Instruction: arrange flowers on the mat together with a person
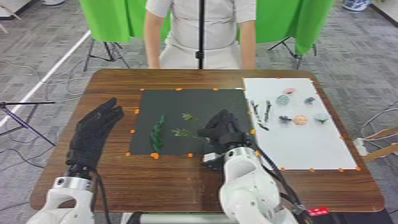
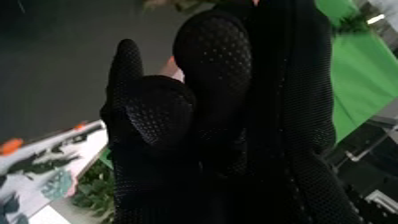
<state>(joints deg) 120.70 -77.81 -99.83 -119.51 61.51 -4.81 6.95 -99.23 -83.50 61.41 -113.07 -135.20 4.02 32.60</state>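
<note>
In the head view my left hand point(image 1: 96, 127), open with straight fingers, is beside the left edge of the dark mat point(image 1: 173, 102). My right hand point(image 1: 224, 131) is over that mat's lower right part, curled closed; it holds the stem of a small-leaved sprig. Black glove fingers of the right hand point(image 2: 213, 55) stand close together in the right wrist view. A long green stem point(image 1: 158, 134) lies on the dark mat, and two small tips of the held sprig show over the mat, the lower tip just left of the right hand. Leaves point(image 2: 188, 5) show beyond the fingertips in the wrist view.
The white mat point(image 1: 302, 145) at right bears a pink flower point(image 1: 289, 91), teal pieces point(image 1: 282, 100) point(image 1: 322, 117), a peach flower point(image 1: 300, 119), a blue-grey piece point(image 1: 309, 100) and dark green sprigs point(image 1: 266, 111). Orange tape marks both mats' edges.
</note>
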